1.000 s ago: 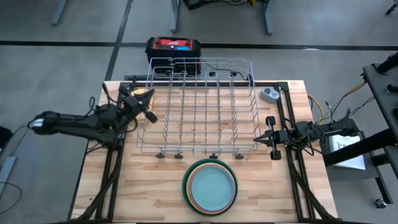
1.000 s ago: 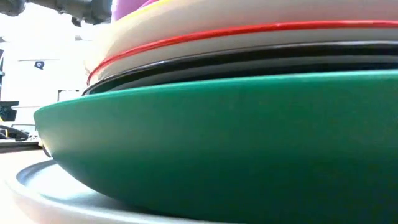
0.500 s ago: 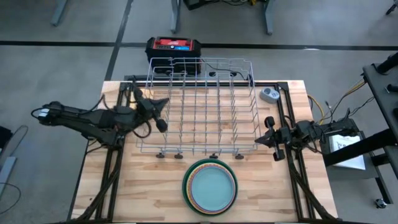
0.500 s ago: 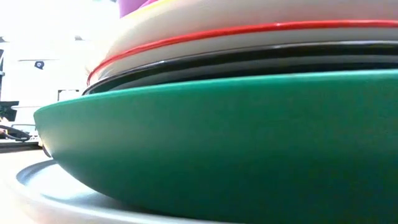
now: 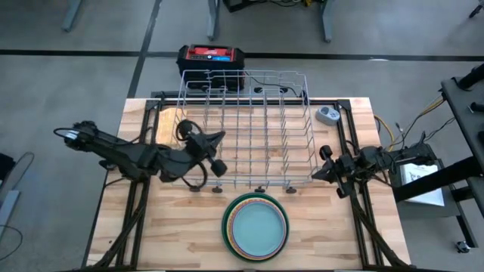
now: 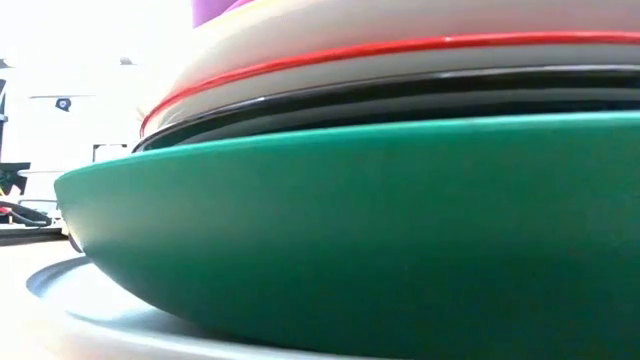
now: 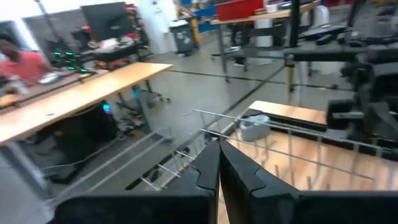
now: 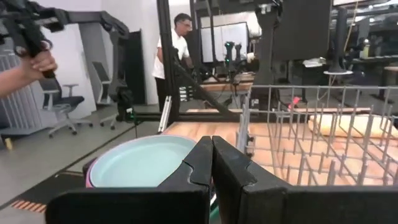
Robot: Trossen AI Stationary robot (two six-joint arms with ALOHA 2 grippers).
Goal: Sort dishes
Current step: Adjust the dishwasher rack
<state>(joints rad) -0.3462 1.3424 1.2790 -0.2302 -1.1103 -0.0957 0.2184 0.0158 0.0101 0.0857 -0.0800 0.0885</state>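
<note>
Dishes (image 5: 255, 227) sit as one flat stack at the near edge of the desk (image 5: 344, 234) in the high view, a pale blue plate on top, rims of other colours showing beneath. Behind them stands the wire dish rack (image 5: 246, 128) with nothing in it. The left gripper (image 5: 215, 153) hangs over the rack's near left corner, pointing toward the rack — whether its fingers are apart cannot be told from above. The right gripper (image 5: 321, 165) waits at the rack's right side.

Low view: the stack (image 6: 350, 220) fills the picture edge-on — a green plate above a pale one, dark, red-rimmed and purple ones higher.

Left wrist view: the gripper (image 7: 219, 168) is pressed together, empty, above the rack wires (image 7: 261, 134).

Right wrist view: the gripper (image 8: 211, 163) is pressed together, holding nothing; the pale blue plate (image 8: 146, 163) lies beyond, the rack (image 8: 311, 134) beside it.
</note>
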